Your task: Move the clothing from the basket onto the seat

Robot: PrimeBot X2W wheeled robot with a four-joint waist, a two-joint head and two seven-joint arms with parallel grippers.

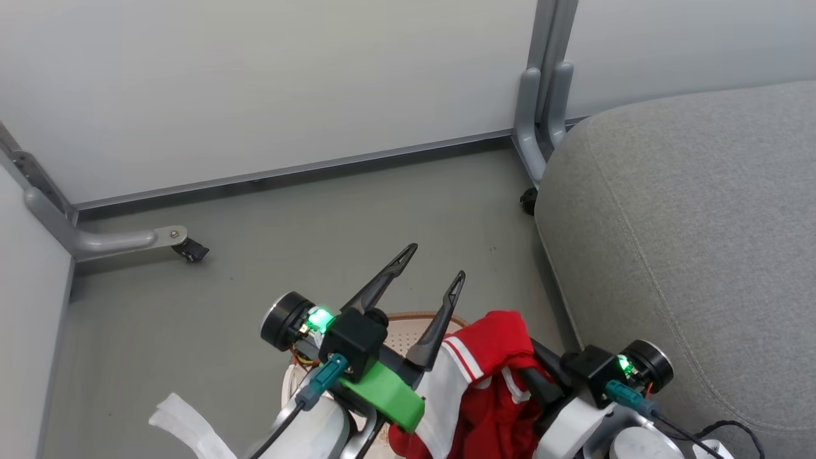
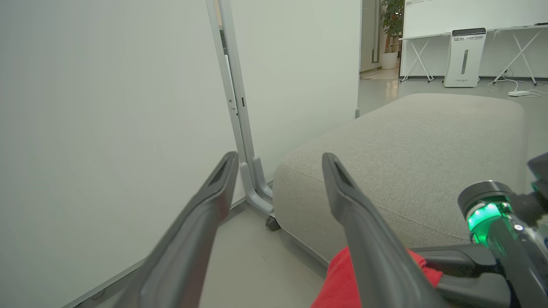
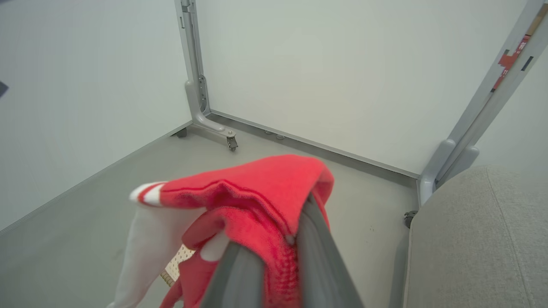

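Clothing (image 1: 491, 382), pinched by right pincer (image 3: 282, 239), hides most of basket (image 1: 417, 315); left pincer (image 1: 435, 262) gapes empty.

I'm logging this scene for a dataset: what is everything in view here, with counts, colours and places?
clothing: one, red with white panels, hanging from the right fingers over the basket
basket: one, cream with brown rim, on the floor beneath the grippers
seat: one, grey, at the right
partition panels: three, white with grey frames, behind
caster wheels: two, black, under the frame feet
floor: grey
left gripper: one, dark fingers, open, empty
right gripper: one, dark fingers, shut on the clothing
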